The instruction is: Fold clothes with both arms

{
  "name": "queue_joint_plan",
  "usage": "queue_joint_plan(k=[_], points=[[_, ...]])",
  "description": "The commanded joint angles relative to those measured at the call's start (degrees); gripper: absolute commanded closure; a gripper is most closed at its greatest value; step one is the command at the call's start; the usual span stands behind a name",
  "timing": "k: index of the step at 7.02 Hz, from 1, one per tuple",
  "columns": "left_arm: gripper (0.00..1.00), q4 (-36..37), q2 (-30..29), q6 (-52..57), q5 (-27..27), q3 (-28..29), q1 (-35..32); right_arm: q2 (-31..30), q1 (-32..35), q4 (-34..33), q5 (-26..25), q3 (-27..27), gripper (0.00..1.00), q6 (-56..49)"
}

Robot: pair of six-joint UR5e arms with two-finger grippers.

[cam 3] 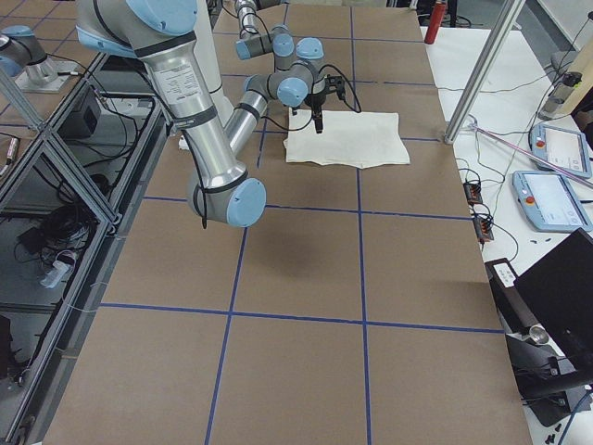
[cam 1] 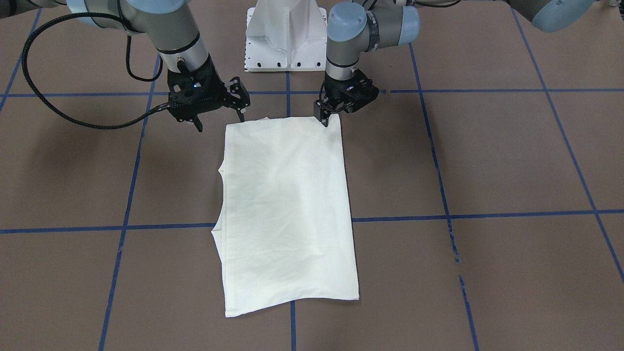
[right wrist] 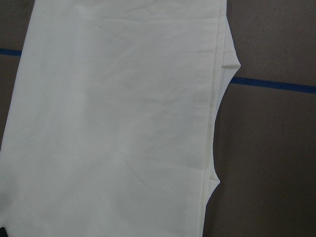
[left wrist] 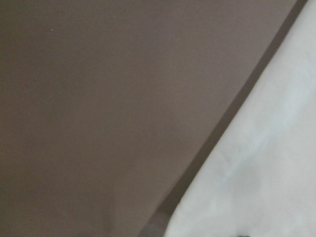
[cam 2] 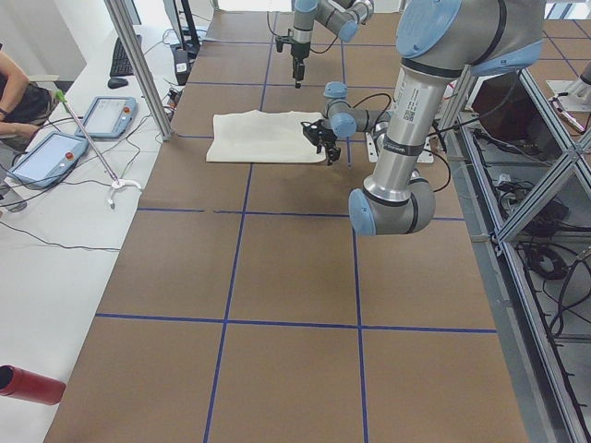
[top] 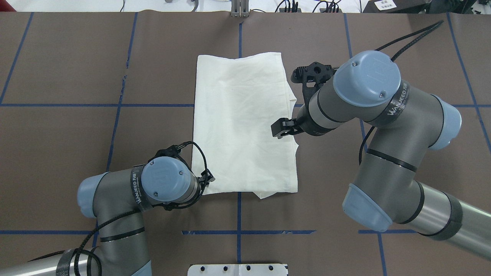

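Observation:
The cream-white shirt (cam 1: 287, 204) lies flat on the brown table, folded into a long rectangle with its plain side up; the print is hidden. It also shows in the overhead view (top: 241, 122) and the right wrist view (right wrist: 123, 123). My left gripper (cam 1: 327, 119) is down at the shirt's corner nearest the robot, its jaws still wide open at the cloth; it also shows in the overhead view (top: 206, 179). My right gripper (cam 1: 219, 121) is open and empty, hovering just off the shirt's other near corner; it also shows in the overhead view (top: 283, 128). The left wrist view shows only the shirt edge (left wrist: 266, 173) and table.
The white pedestal base (cam 1: 287, 39) stands just behind the shirt, between the arms. Blue tape lines (cam 1: 487, 214) cross the brown table. Beyond the table's far edge are metal posts (cam 2: 138, 65), operator tablets (cam 2: 51, 152) and a red cylinder (cam 2: 28, 383).

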Motion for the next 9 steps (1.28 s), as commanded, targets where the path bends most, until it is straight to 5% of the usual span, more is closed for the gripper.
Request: queue_joint_plan(k=[1, 3, 7, 9], points=[[0.53, -0.03, 0.0, -1.38, 0.09, 0.16, 0.06, 0.0, -0.04, 0.0, 0.0, 0.03, 0.0, -0.06], [0.96, -0.21, -0.18, -1.56, 0.17, -0.01, 0.06, 0.0, 0.05, 0.0, 0.0, 0.03, 0.0, -0.06], [1.0, -0.21, 0.26, -0.69, -0.18, -4.12, -0.56, -1.48, -0.3, -0.09, 0.44, 0.03, 0.0, 2.81], [1.0, -0.21, 0.18, 0.97, -0.35, -4.41, -0.64, -1.5, -5.72, 0.09, 0.18, 0.12, 0.0, 25.32]])
